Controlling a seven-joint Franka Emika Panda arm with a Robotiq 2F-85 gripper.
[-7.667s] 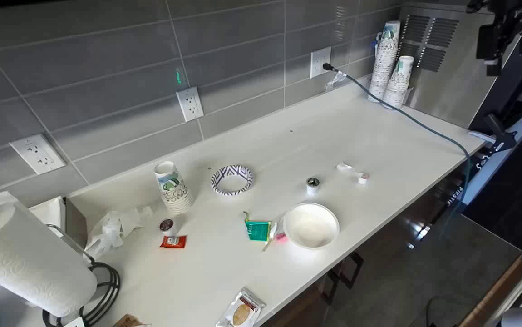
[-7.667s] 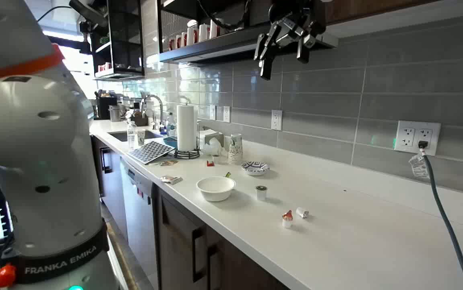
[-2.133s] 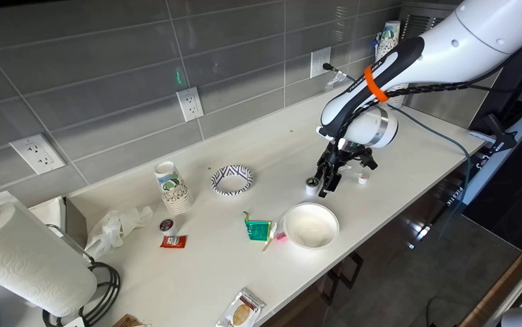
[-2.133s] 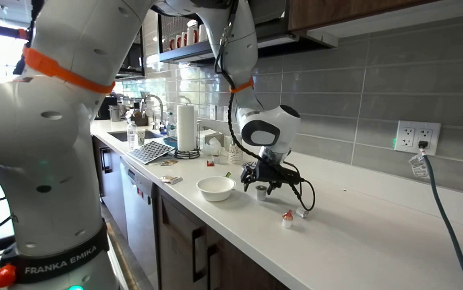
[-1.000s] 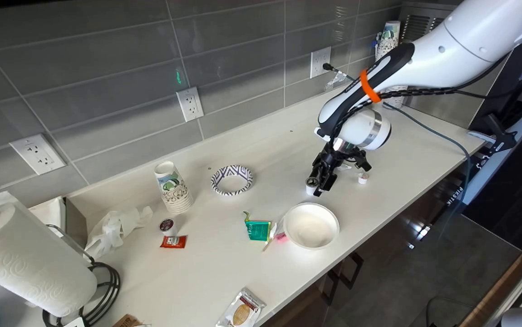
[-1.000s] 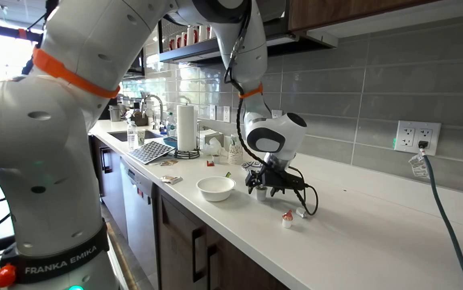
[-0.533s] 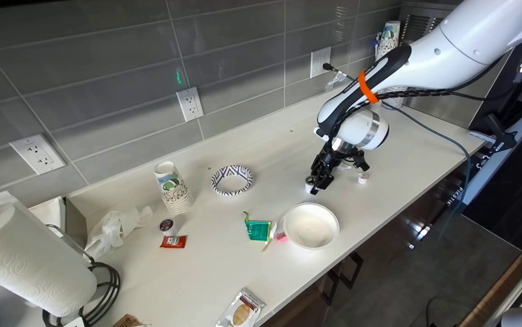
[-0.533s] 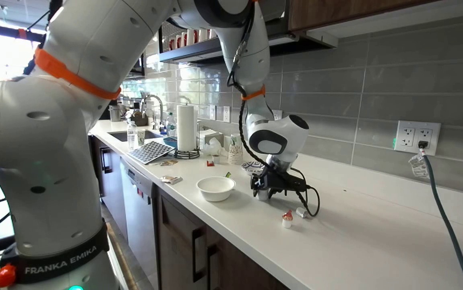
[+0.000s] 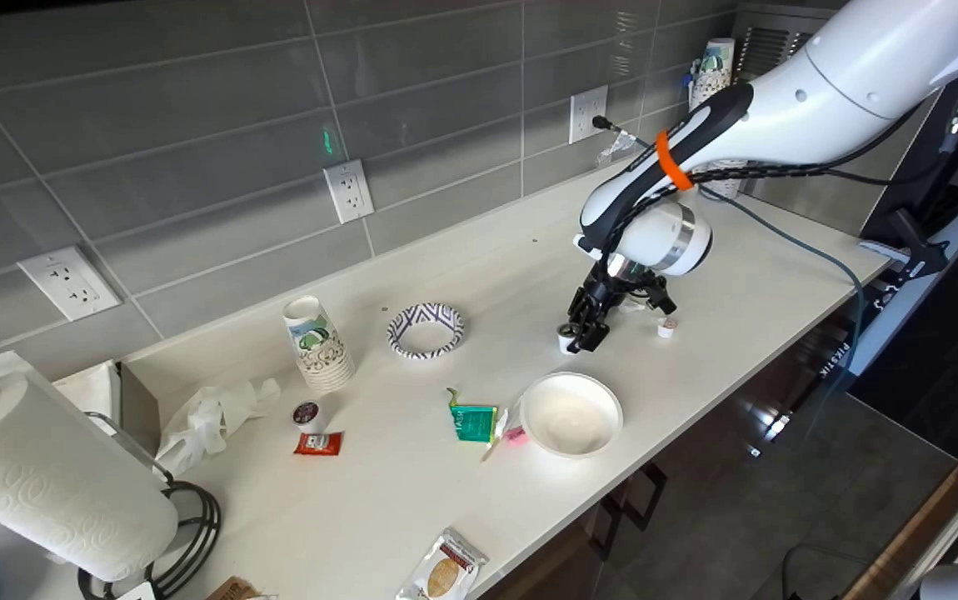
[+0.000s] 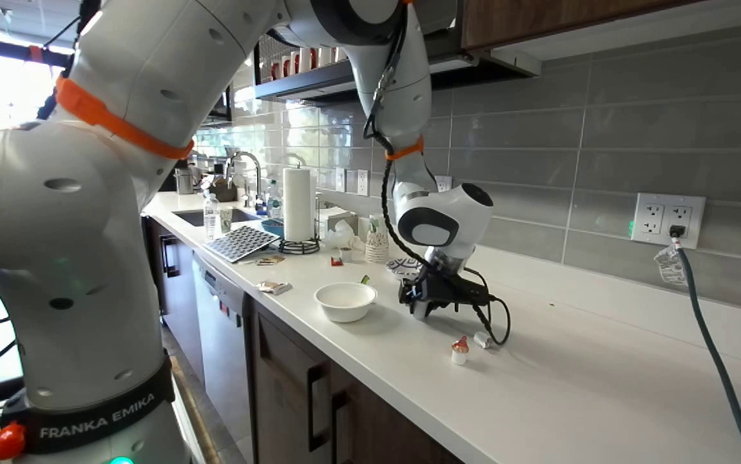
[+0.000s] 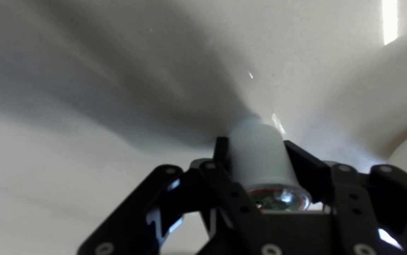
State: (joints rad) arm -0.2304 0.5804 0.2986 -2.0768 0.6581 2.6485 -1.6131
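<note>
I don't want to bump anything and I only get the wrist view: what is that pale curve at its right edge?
Observer: Most likely the white bowl, which stands near the front edge of the counter.
Operator: Is there another like the coffee pod at the hand?
Observer: Yes, a second pod stands beside the red packet.
Operator: Any small cups about?
Observer: A small foil-topped cup stands upright on the counter.
</note>
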